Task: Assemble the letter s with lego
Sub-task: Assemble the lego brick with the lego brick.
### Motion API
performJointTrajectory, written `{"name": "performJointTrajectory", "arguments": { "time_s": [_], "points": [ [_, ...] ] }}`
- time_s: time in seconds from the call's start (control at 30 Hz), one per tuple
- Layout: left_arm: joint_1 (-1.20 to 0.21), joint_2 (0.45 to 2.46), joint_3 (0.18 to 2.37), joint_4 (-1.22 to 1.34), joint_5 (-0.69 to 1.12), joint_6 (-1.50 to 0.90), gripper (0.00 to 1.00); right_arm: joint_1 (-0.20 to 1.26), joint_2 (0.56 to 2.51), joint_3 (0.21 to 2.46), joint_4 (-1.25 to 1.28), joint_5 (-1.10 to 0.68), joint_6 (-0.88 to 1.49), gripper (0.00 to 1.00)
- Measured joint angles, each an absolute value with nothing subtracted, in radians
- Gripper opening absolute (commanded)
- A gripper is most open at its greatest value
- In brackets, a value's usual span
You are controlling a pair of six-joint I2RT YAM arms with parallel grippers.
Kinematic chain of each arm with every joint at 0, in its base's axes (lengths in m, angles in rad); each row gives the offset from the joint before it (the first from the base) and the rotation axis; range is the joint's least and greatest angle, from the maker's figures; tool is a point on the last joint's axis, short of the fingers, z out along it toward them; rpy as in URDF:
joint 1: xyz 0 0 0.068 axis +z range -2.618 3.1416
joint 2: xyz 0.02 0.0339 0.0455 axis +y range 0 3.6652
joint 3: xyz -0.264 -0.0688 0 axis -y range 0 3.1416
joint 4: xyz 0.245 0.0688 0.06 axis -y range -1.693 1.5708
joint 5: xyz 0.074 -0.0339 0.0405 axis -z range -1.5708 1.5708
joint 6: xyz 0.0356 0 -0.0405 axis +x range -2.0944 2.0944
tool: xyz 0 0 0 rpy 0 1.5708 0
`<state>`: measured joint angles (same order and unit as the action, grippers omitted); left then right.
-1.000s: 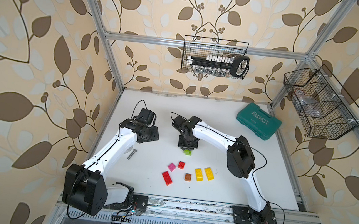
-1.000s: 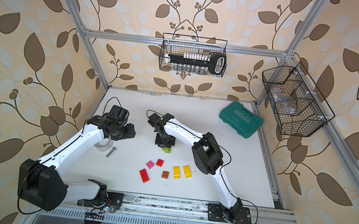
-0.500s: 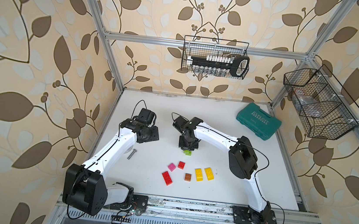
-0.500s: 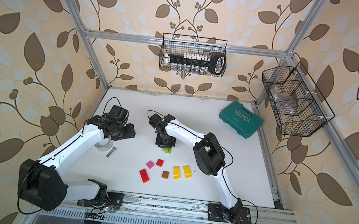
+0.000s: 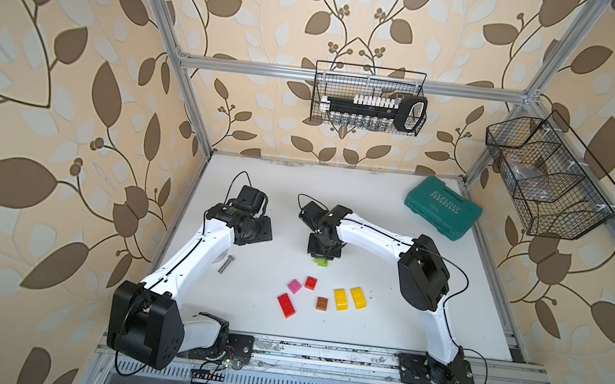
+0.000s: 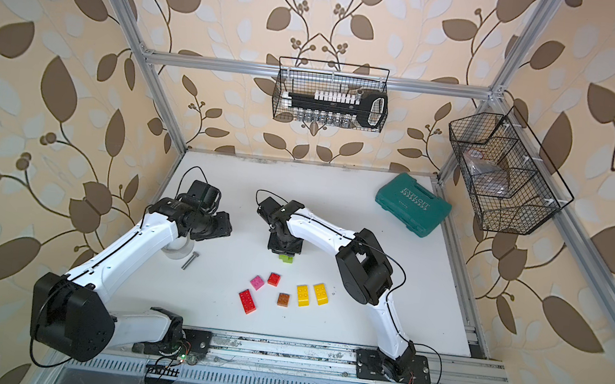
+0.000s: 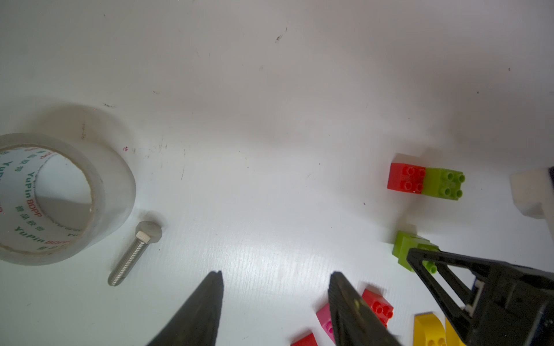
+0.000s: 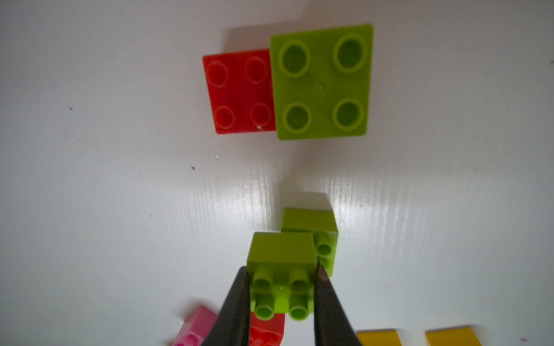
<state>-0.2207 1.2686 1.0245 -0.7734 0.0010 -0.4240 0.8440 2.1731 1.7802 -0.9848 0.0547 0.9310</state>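
White tabletop (image 5: 337, 188) holds a green case toward its far edge; right gripper (image 8: 281, 269) clamps a lime brick (image 8: 281, 248); left gripper (image 7: 275, 274) gapes, apparently empty.

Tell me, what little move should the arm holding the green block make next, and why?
Probably lift the held lime green brick and carry it toward the red brick and paired lime brick lying side by side. The right pincer is already shut on it, and a nearby green brick sits close, so rising first should avoid a bump.
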Motion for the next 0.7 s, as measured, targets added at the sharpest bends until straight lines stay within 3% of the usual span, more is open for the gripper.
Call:
{"name": "performJointTrajectory", "arguments": {
  "time_s": [0.7],
  "points": [
    [-0.215, 1.269, 1.024, -0.773, 0.001, -0.424, 0.59, 0.87, 2.161, 1.757, -0.96, 0.105, 0.992, 0.0]
  ]
}}
